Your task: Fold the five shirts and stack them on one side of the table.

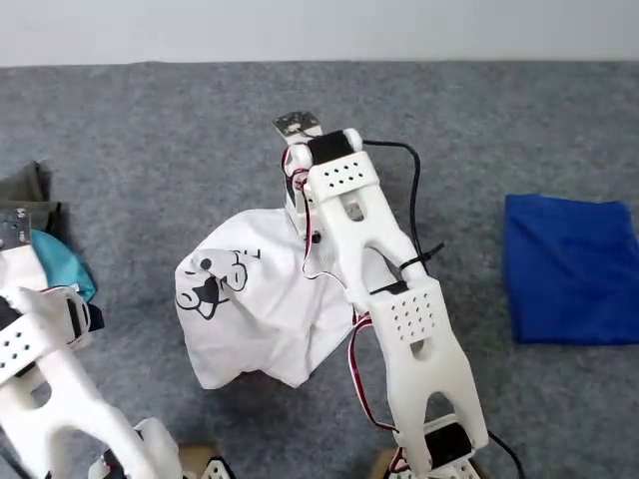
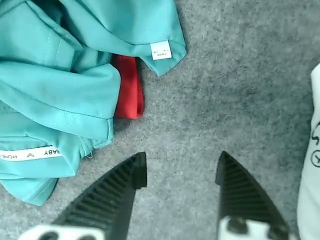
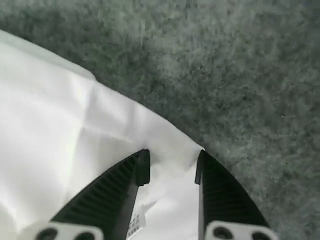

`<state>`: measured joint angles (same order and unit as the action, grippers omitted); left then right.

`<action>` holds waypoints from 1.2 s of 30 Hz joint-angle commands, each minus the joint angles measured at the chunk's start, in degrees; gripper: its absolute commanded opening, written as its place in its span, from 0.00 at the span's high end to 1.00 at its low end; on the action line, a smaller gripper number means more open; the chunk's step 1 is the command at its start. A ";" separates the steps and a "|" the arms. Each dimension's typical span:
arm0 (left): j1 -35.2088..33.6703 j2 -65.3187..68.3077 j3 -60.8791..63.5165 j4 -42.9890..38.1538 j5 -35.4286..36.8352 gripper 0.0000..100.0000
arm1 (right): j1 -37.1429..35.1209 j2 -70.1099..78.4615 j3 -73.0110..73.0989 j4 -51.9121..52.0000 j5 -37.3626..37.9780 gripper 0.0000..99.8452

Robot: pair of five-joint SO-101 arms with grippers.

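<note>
White shirt [image 1: 250, 309] w/ a black cartoon print lies crumpled mid-table, unfolded. R arm [image 1: 389, 279] stretches over it from the near edge to its far side. In the right wrist view, R hand [image 3: 171, 160] is open, fingers apart and pointing down. They straddle the corner of the white shirt's hem, w/ fabric btwn them but not pinched. Grey table [image 1: 150, 130] shows just past that corner. Small tag [image 3: 136, 217] sits on the shirt near one finger.

Blue shirt [image 1: 569, 269] lies folded flat into a neat rectangle at the table's right side in the high view, well apart from the white one.

L arm [image 1: 50, 379] is at the near left corner. L hand [image 2: 182, 160] is open wide, over bare table and holding nothing. Teal shirt [image 2: 55, 85] is bunched in loose folds just beyond its fingers, w/ two labels showing. Red shirt [image 2: 129, 87] pokes out from under the teal one, mostly covered. White shirt's edge shows at the side of the left wrist view, near but not touching L hand.

In the high view, a dark olive cloth [image 1: 28, 188] sits at the left edge, just behind the teal shirt. Can't tell what garment it is.
</note>
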<state>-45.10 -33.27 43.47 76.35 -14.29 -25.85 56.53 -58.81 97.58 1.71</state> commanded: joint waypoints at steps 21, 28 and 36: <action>1.76 -6.95 -1.89 -0.79 -0.70 0.77 | 10.68 -16.31 -24.44 5.14 13.63 0.99; 22.95 -19.16 -0.75 3.25 -0.44 0.77 | 24.22 -22.11 -24.26 5.14 13.45 0.99; 51.96 -19.25 -0.75 7.38 -0.26 0.77 | 27.21 -26.86 -24.09 5.23 13.54 0.99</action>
<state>-1.05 -53.49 43.47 83.03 -14.29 0.79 35.25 -80.09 100.66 14.81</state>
